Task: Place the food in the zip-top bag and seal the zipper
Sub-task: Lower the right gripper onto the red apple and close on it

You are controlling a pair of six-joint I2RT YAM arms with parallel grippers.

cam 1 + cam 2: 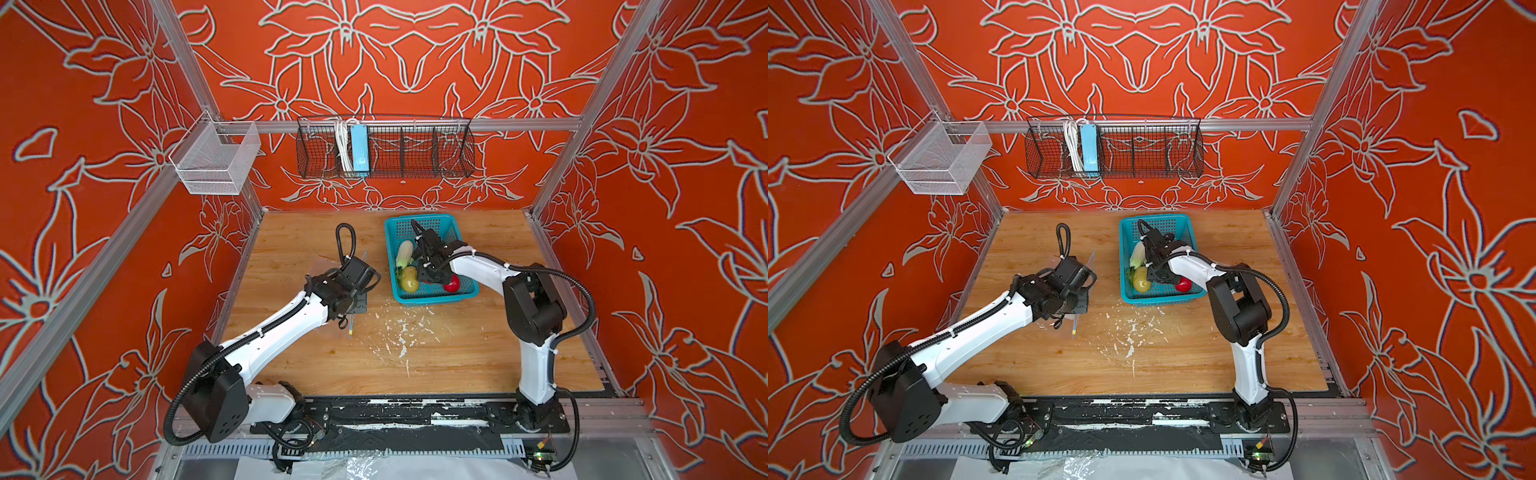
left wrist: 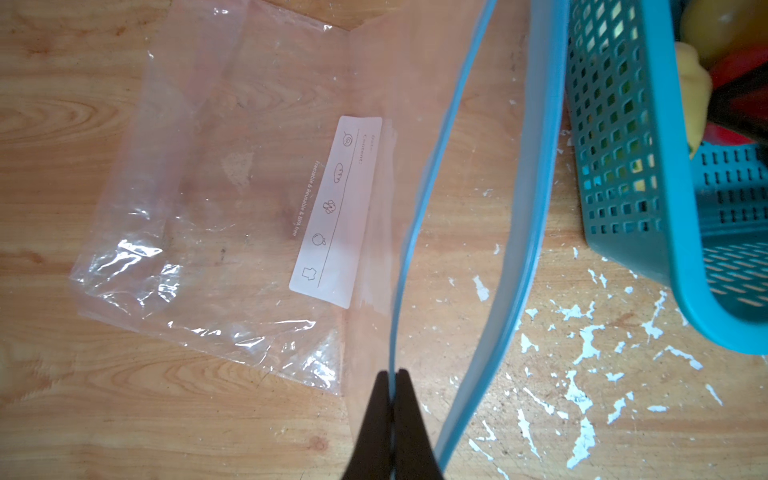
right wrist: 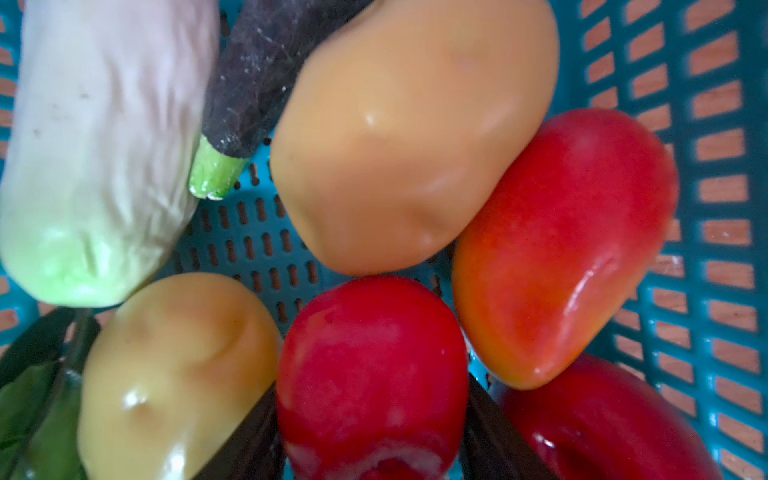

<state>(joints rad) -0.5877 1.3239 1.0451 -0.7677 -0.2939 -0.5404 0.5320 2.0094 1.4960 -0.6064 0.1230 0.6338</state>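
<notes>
The left fingers [image 2: 372,432] are pinched shut on the zipper [image 2: 415,216], lifting that edge of the zip-top bag [image 2: 232,187], which lies on the bench [image 2: 83,415] just beside the basket [image 2: 623,166]. The right fingers [image 3: 253,449] stand apart inside the basket, flanking a red tomato [image 3: 370,374]. I cannot tell whether they grip it.

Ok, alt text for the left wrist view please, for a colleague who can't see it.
The left gripper pinches one side of the light-blue zipper, holding open the mouth of the clear zip-top bag, whose body lies flat on the wooden table, white label up. The teal basket of food stands beside the mouth.
</notes>
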